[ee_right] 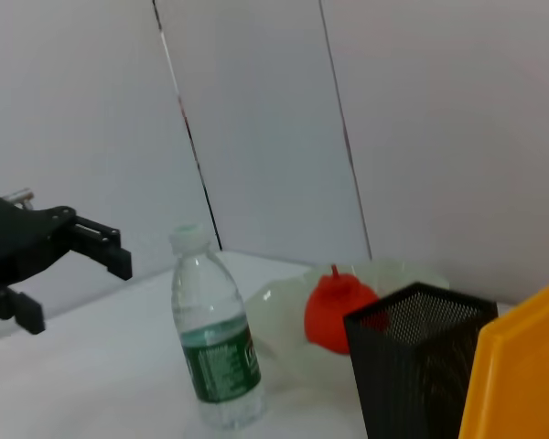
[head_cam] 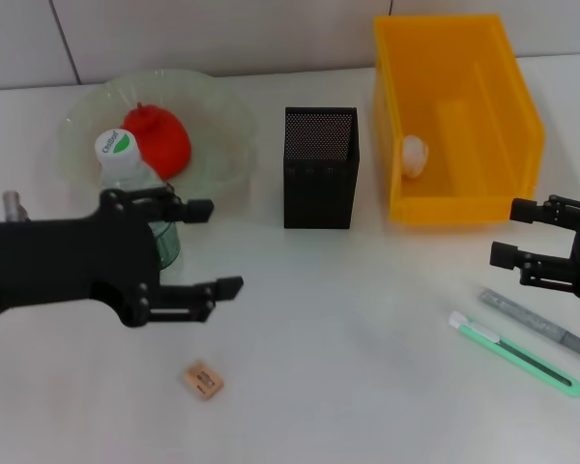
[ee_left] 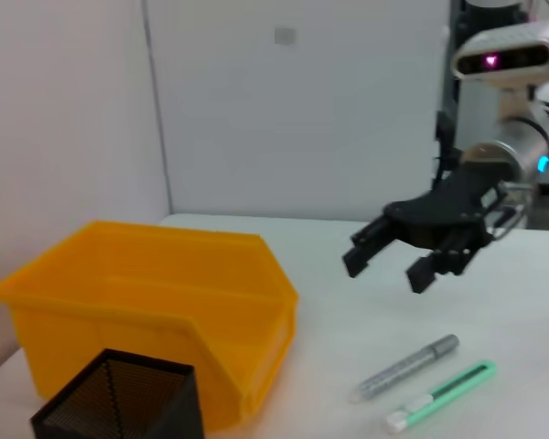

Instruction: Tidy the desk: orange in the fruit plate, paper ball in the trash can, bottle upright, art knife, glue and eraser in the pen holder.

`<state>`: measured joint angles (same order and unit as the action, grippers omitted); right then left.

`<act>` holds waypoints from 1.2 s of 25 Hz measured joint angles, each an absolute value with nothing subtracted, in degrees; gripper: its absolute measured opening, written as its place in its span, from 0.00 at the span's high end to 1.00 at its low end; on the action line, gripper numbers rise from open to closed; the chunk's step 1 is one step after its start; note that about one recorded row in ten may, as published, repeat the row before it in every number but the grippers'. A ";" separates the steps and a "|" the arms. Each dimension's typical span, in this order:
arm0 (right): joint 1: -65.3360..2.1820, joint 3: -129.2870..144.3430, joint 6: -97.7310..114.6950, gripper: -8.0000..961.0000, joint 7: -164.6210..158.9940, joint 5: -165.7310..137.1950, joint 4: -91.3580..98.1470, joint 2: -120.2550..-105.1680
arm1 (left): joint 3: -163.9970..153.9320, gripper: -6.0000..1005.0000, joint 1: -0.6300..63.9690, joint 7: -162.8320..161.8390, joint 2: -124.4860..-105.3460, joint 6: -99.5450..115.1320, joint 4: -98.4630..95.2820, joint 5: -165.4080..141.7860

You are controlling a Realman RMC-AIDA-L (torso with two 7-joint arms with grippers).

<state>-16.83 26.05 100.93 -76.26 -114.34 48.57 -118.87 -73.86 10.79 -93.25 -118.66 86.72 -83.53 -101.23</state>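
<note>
Two fingers of the left gripper (head_cam: 211, 246) stood spread and empty, just in front of the upright bottle (head_cam: 135, 188). The right gripper (head_cam: 512, 232) hung released too, right of the holder (head_cam: 320, 169), above the glue (head_cam: 539, 324) and knife (head_cam: 514, 352). Left of the holder, the orange (head_cam: 159, 140) lay in the plate (head_cam: 222, 126); right of it, the paper ball (head_cam: 415, 155) sat in the bin (head_cam: 454, 116). The eraser (head_cam: 203, 379) lay on the table (head_cam: 348, 387) before the holder.
</note>
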 joint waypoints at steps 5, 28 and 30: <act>-18.09 27.55 101.40 0.30 -83.20 -116.85 54.63 -119.06 | -74.48 0.20 11.47 -90.57 -118.73 86.29 -79.83 -98.89; -28.20 64.46 101.87 0.31 -128.92 -149.80 88.33 -119.11 | -73.87 0.20 13.48 -78.52 -118.71 83.52 -60.51 -88.81; -28.90 67.03 102.19 0.32 -130.91 -151.63 88.74 -119.11 | -73.88 0.20 13.53 -78.11 -118.69 83.65 -60.05 -88.58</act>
